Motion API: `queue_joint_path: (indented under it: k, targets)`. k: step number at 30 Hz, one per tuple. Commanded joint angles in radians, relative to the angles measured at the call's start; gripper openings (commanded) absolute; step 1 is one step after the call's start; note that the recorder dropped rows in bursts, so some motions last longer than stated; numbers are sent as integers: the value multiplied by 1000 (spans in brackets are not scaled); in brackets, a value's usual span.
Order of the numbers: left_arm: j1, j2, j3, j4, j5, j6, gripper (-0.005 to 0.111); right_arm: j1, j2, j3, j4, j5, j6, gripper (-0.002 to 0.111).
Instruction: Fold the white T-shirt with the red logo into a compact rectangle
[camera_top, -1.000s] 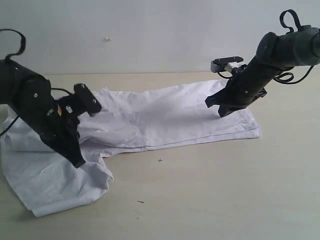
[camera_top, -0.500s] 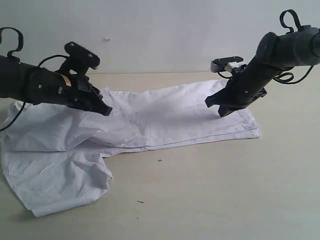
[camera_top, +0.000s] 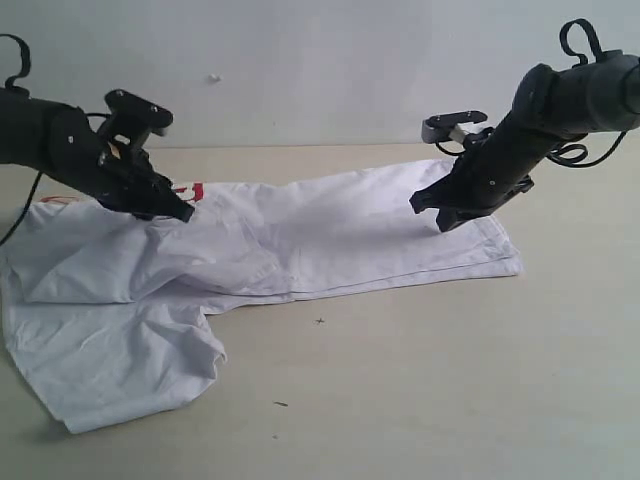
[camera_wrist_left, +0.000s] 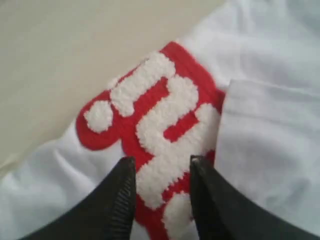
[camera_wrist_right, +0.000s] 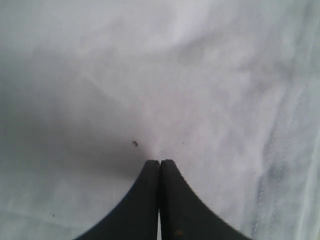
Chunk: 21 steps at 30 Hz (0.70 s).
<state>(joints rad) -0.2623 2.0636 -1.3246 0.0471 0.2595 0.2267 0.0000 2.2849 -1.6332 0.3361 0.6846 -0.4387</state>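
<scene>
The white T-shirt with the red logo (camera_top: 330, 235) lies spread across the table, partly folded over itself. A strip of the red logo (camera_top: 188, 190) peeks out at its far left edge. My left gripper (camera_top: 182, 213) hovers right beside that strip. In the left wrist view its jaws stand open (camera_wrist_left: 162, 162) over the fuzzy white and red lettering (camera_wrist_left: 160, 115), holding nothing. My right gripper (camera_top: 443, 226) points down onto the shirt's right part. Its jaws are shut (camera_wrist_right: 160, 162), with the tips on plain white cloth (camera_wrist_right: 150, 75) and nothing between them.
The beige table (camera_top: 450, 380) extends in front of and to the right of the shirt. A crumpled sleeve (camera_top: 120, 370) hangs toward the front left. The stitched hem (camera_top: 505, 262) ends at the right. A pale wall stands behind.
My left arm lifted off the front-left sleeve and swung back to the shirt's far left edge. Its jaws opened and the red logo came into sight. The right arm stayed put.
</scene>
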Motion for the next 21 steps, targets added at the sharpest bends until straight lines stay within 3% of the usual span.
queue_joint_path:
  k: [1, 3, 8, 11, 14, 17, 20, 21]
  targets:
    - [-6, -93, -12, -19, 25, 23, 37, -5, -2, 2, 2, -10, -5, 0]
    - [-16, -128, -22, -97, 78, 118, 36, -5, -2, 2, 2, -10, -5, 0]
    - [-59, -164, -79, -384, 263, 577, 36, -5, -2, 2, 2, -3, -5, 0]
    - [-111, -155, -135, -430, 579, 790, 31, -5, -2, 2, 2, 0, -5, 0]
    - [-141, -114, -204, -565, 722, 823, 11, -5, -2, 2, 2, 5, -5, 0]
    - [-175, -59, -254, -534, 758, 827, 1, -5, -2, 2, 2, 20, -5, 0]
    - [-218, -19, -259, -403, 685, 825, 14, -5, -2, 2, 2, 20, -5, 0]
    - [-253, 5, -259, -288, 614, 824, 36, -5, -2, 2, 2, 20, -5, 0]
